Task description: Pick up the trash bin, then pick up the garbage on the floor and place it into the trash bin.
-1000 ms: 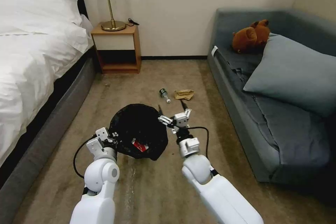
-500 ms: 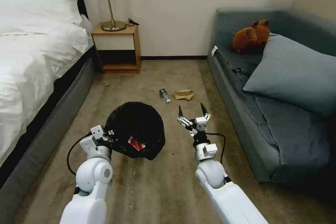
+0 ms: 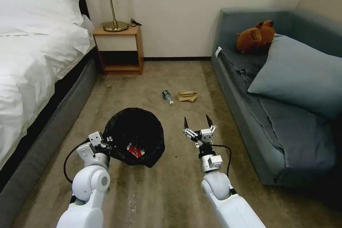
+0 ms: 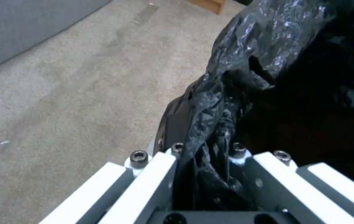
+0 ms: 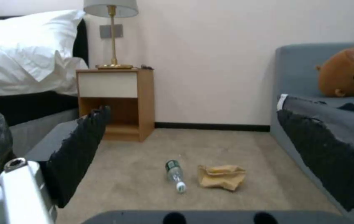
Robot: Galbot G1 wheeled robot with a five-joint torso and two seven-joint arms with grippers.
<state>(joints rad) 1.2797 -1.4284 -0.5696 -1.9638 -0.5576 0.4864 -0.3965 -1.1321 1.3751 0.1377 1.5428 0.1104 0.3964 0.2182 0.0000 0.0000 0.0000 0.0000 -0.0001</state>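
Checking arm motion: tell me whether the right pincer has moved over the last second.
Yes. The right pincer has swung to the robot's right, away from the bin, and pulled back from the bottle on the carpet. It is open.

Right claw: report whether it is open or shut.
Open. The right claw hovers above the carpet with its two dark fingers spread wide apart and nothing between them; the bottle lies ahead on the floor.

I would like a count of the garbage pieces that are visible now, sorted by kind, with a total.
Clear bottle with green label, lying on the carpet: 1
Crumpled tan paper, on the carpet beside the bottle: 1
Red-and-white packet, inside the trash bin held by the left pincer: 1
Total: 3
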